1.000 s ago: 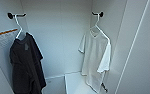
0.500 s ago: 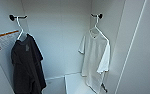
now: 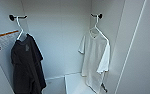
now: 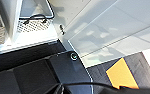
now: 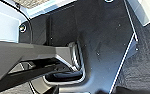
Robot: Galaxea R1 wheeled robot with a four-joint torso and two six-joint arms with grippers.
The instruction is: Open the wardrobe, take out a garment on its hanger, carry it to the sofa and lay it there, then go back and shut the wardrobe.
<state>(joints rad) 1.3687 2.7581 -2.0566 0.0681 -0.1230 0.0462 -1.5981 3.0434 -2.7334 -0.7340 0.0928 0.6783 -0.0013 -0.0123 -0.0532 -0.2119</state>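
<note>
Hands low nr base [image 5: 103, 37]; garment [image 3: 94, 57] on hanger [image 3: 99, 28] in wardrobe [image 3: 58, 37]

The wardrobe [image 3: 58, 37] stands open, its white inner walls carrying the clothes on black pegs. From the left peg [image 3: 12, 17] hangs a black T-shirt [image 3: 27, 65] on a white hanger; from the right peg [image 3: 99, 16] hangs the white garment [image 3: 94, 58] on its hanger [image 3: 98, 27] (hook over the peg). Below, the white wardrobe floor [image 3: 73, 83] shows beside the garment's hem.
</note>
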